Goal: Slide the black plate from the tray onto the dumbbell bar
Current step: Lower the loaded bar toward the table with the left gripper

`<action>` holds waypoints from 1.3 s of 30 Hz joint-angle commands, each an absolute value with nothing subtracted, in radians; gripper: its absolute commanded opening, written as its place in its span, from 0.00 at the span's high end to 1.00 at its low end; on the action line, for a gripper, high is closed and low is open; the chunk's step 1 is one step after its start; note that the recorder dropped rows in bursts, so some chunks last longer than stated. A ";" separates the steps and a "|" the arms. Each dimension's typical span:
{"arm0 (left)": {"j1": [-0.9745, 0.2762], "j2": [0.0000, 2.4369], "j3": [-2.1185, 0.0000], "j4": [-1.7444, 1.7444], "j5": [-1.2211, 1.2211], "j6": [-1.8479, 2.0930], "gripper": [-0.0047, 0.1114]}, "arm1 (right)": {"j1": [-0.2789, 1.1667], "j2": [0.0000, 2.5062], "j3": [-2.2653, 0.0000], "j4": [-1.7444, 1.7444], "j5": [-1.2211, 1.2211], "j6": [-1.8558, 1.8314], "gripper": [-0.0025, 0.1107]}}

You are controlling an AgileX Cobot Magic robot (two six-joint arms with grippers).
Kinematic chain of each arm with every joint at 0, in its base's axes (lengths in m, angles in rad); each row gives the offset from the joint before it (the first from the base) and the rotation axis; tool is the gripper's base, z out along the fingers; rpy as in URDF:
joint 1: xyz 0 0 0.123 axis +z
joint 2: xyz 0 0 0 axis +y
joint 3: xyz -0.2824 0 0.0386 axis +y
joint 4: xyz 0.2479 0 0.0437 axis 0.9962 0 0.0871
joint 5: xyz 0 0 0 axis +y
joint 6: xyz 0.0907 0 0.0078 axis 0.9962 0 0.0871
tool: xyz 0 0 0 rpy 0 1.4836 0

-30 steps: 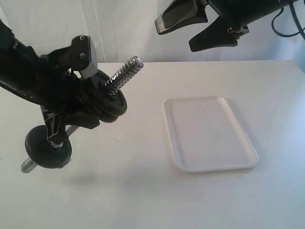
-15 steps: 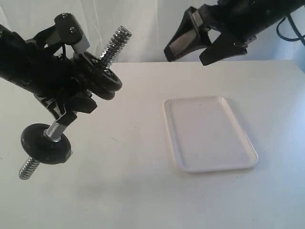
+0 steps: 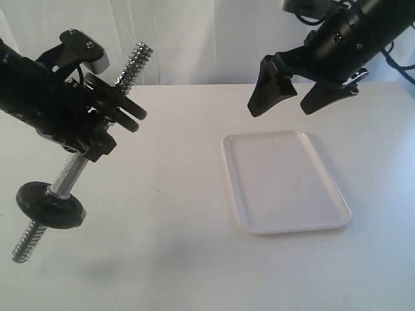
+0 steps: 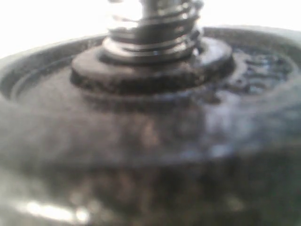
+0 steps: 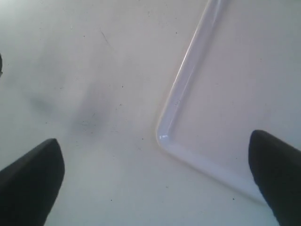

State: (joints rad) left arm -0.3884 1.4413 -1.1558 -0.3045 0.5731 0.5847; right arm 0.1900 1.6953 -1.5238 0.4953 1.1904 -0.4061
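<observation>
1. Change over the last second: my left gripper [image 3: 91,133] has swung the dumbbell bar [image 3: 65,178] up from a shallow slant to a steep one. My right gripper [image 3: 283,103] has dropped from high up and turned its jaws downward. The tray [image 3: 285,181] has not shifted.
2. Left gripper: clamped on the bar's middle, well clear of the table [image 3: 168,253]. My judgement is that holding it mid-shaft leaves both threaded ends free.
3. Hard against that gripper, on its upper side, sits the black plate [image 3: 117,103], already threaded on the bar. The left wrist view is filled by its face, with the coarse thread running through the hub, blurred by closeness.
4. Just beyond the plate, the upper threaded end [image 3: 133,61] stands bare. I see no nut on it.
5. Below the gripper, down the shaft, a second black disc [image 3: 48,206] rides near the lower thread. The steep tilt probably lets the plate's weight seat it against my fingers rather than slide off.
6. Right gripper: jaws spread wide, holding nothing, hanging above the tray's far end without touching it.
7. Beneath those jaws the tray holds no disc, so I read the slide-on as done.
</observation>
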 commanded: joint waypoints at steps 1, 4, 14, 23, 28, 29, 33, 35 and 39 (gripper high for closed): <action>-0.380 1.377 -1.199 -0.375 0.440 0.575 0.96 | 0.190 1.736 -1.523 0.490 1.205 -0.395 0.10; -0.380 1.385 -1.199 -0.373 0.440 0.575 0.96 | 0.190 1.767 -1.523 0.490 1.219 -0.378 0.27; -0.380 1.387 -1.199 -0.373 0.452 0.544 0.96 | 0.190 1.784 -1.523 0.386 1.221 -0.305 0.98; -0.380 1.387 -1.199 -0.373 0.407 0.399 0.96 | 0.190 1.562 -1.523 0.375 1.221 -0.297 0.98; -0.380 1.427 -1.199 -0.401 0.340 0.255 0.96 | 0.190 1.380 -1.523 0.373 1.221 -0.256 0.98; -0.380 1.440 -1.199 -0.419 0.337 0.253 0.96 | 0.190 1.347 -1.523 0.373 1.221 -0.253 0.98; -0.382 1.511 -1.201 -0.497 0.315 0.253 0.96 | 0.190 1.231 -1.514 0.365 1.221 -0.227 0.98; -0.382 1.533 -1.201 -0.535 0.297 0.253 0.96 | 0.190 1.165 -1.492 0.357 1.221 -0.216 0.98; -0.382 1.559 -1.201 -0.636 0.226 0.262 0.96 | 0.190 1.036 -1.422 0.312 1.221 -0.192 0.98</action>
